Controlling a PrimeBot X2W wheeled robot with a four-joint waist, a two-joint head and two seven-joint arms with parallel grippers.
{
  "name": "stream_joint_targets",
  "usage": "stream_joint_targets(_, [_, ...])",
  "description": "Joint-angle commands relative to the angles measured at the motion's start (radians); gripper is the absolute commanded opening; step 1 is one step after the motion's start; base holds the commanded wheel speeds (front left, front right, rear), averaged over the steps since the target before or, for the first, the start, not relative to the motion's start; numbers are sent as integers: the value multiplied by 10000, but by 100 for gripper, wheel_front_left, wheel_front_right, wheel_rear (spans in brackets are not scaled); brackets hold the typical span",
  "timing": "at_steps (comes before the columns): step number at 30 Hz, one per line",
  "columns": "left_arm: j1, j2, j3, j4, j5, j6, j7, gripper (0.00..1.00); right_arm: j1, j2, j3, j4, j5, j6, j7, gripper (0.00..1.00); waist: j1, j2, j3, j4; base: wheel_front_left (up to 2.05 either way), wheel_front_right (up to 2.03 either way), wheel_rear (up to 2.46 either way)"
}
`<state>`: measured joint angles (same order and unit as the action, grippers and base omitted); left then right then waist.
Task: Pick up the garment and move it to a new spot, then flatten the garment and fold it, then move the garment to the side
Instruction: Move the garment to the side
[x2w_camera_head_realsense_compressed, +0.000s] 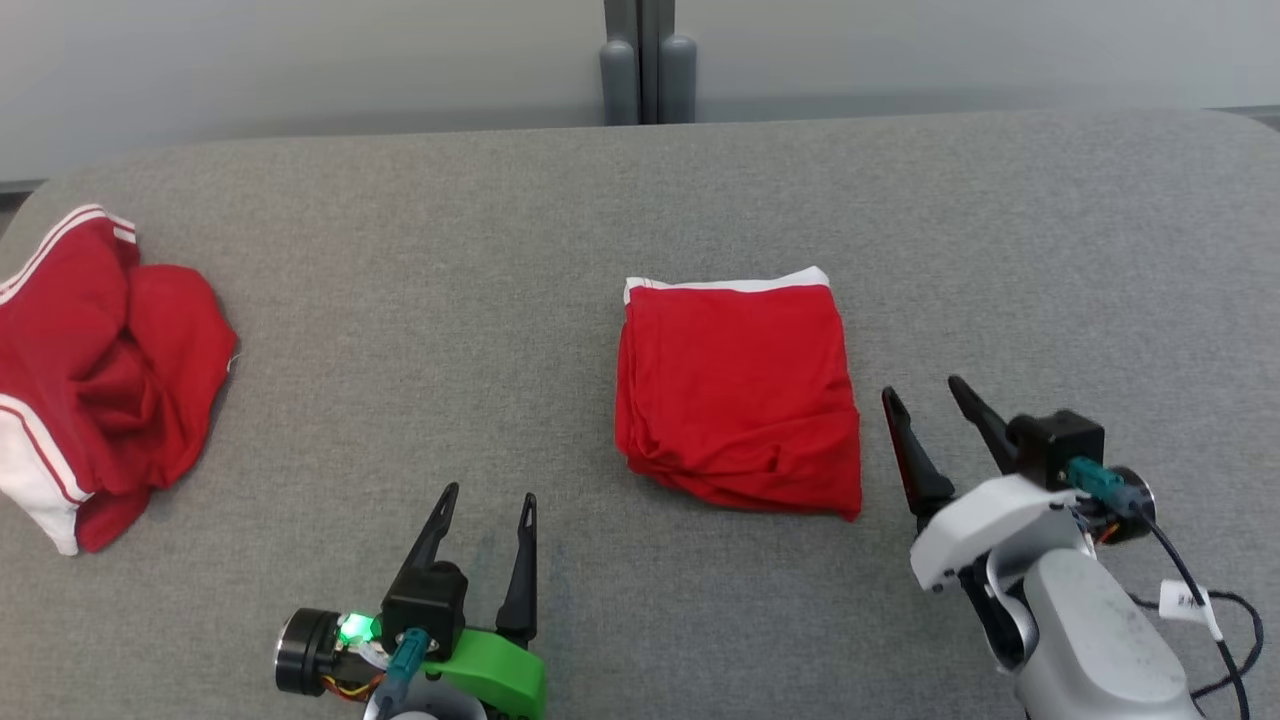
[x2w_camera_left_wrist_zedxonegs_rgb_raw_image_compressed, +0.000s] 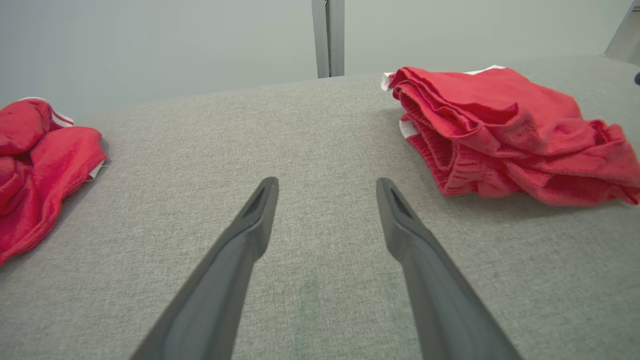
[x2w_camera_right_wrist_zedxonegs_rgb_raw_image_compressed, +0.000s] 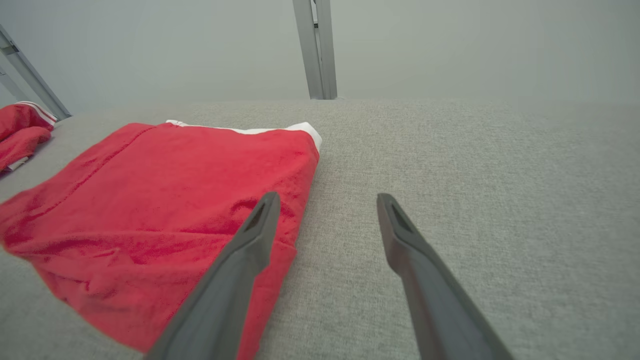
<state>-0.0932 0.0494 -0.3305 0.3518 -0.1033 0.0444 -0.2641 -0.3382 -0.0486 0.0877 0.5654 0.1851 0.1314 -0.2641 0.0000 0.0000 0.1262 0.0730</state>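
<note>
- Lying near the middle of the grey fabric-covered table (x2w_camera_head_realsense_compressed: 500, 230), the folded red cloth garment with a white waistband (x2w_camera_head_realsense_compressed: 738, 400) forms a near-square stack. The waistband runs along its far edge and loose folds bunch at its near edge.
- Stage, as a judgement: flattening and folding appear complete, and the move to the side remains.
- Position of the right gripper (x2w_camera_head_realsense_compressed: 921, 387): just beside the folded garment's right near corner. Its two long dark fingers are spread apart, hold nothing, and point along the garment's right edge.
- In the right wrist view one finger (x2w_camera_right_wrist_zedxonegs_rgb_raw_image_compressed: 250, 240) overlaps that edge. Whether it touches the garment cannot be confirmed.
- Position of the left gripper (x2w_camera_head_realsense_compressed: 491, 493): off the folded garment's left near side, well apart from it. Its jaws are spread and empty.
- Nearer arm: the right. As a judgement, the grip needs a short inward shift of the right jaws over the right edge so that every layer is caught. Pinching a single layer could open the stack.
- The crumpled red garment with white stripes (x2w_camera_head_realsense_compressed: 100, 380) lies far to the left of the folded garment, well apart from it.
- Containers: both garments rest directly on the table surface, not inside any container.
- A grey upright post (x2w_camera_head_realsense_compressed: 648, 60) stands beyond the folded garment's far edge, behind the table.
</note>
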Motion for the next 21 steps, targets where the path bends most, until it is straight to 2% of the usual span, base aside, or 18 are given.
stream_joint_targets(1, [-239,31,-81,-17,-100,53,-3,100,-500,-47,78,331,-40,-14,-4,100,0,0,700,570,0,0,0])
stream_joint_targets(8, [-588,29,-414,-17,-337,178,-3,100,-2003,-49,314,2325,-130,-14,-4,100,0,0,1197,1054,0,0,0])
stream_joint_targets(9, [-616,29,-454,-21,-368,183,-3,100,-2105,-53,299,2622,-55,-14,-2,98,0,0,1239,1098,0,0,0])
stream_joint_targets(11, [-682,28,-480,-38,-407,215,-3,100,-2255,-56,311,2997,48,-14,-4,13,0,0,1288,1142,0,0,0])
stream_joint_targets(12, [-713,28,-492,-48,-425,229,-3,100,-2310,-51,347,3149,144,-14,-2,0,0,0,1311,1154,0,0,0])
stream_joint_targets(16, [-804,28,-475,-125,-410,266,-3,100,-2300,-65,228,3459,410,-16,16,0,0,0,1346,1033,0,0,0])
stream_joint_targets(21, [-845,28,-431,-230,-227,108,-3,100,-2121,-100,-61,3028,514,-28,21,0,0,0,1175,391,0,0,0])
